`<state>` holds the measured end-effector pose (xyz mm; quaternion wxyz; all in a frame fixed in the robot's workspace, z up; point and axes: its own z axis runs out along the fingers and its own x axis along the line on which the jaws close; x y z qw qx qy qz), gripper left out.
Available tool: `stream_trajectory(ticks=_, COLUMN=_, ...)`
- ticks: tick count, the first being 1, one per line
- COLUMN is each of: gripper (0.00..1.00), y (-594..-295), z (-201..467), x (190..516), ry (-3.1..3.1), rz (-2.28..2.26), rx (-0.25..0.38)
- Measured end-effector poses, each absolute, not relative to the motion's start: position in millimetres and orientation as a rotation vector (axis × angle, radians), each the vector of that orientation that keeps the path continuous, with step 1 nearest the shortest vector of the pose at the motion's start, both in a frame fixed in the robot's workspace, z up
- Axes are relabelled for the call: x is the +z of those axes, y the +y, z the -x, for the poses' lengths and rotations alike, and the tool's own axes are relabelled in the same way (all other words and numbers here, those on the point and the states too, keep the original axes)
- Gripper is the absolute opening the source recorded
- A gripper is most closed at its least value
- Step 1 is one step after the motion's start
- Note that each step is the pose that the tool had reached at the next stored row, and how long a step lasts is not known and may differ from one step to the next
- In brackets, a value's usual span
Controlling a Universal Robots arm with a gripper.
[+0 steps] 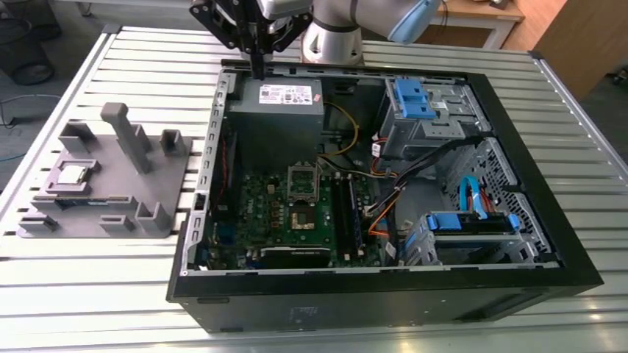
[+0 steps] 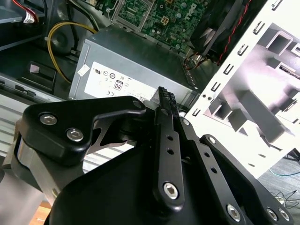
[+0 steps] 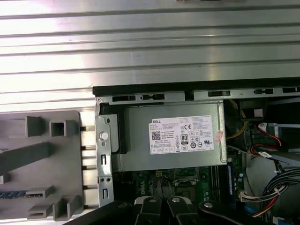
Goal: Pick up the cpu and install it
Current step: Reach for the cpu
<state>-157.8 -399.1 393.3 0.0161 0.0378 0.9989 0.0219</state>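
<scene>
A: End effector [image 1: 259, 72] status?
B: Closed, fingers together, empty. Hovering above power supply [image 1: 284, 95] at case rim.
A: Cpu [image 1: 73, 174]?
B: On grey tray [image 1: 169, 176], exterior view's left, well apart.

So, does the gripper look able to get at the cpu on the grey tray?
Probably yes. The cpu lies uncovered on the grey tray, outside the computer case. The gripper hangs above the power supply, and the tray's tall post stands beside the cpu, not over it.
</scene>
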Motion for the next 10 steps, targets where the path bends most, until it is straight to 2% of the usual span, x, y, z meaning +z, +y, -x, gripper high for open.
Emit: stream_trajectory(ticks=10, gripper=0.11, y=-399.0, z=166.2, x=393.1, ry=3.102, rz=-0.117, rx=0.068)
